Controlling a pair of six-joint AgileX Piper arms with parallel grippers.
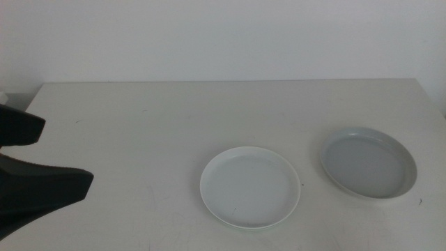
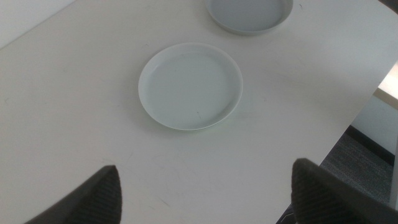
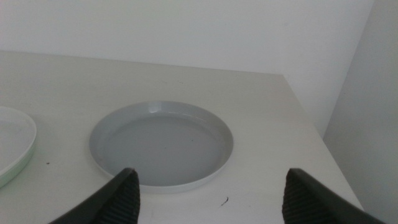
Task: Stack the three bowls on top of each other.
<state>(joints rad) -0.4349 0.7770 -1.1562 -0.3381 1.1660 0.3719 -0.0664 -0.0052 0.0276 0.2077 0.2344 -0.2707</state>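
My left tool (image 2: 205,190) open, frame left. Right tool (image 3: 208,193) part open, short of grey bowl (image 1: 368,162); grip its near rim, lift level toward mint bowl (image 1: 250,187).

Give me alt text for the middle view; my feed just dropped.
Two shallow bowls sit apart on a pale table: a white bowl near the front centre and a light grey bowl to its right. The left gripper, jaws open, pokes in at the left edge; no third bowl or right arm shows.
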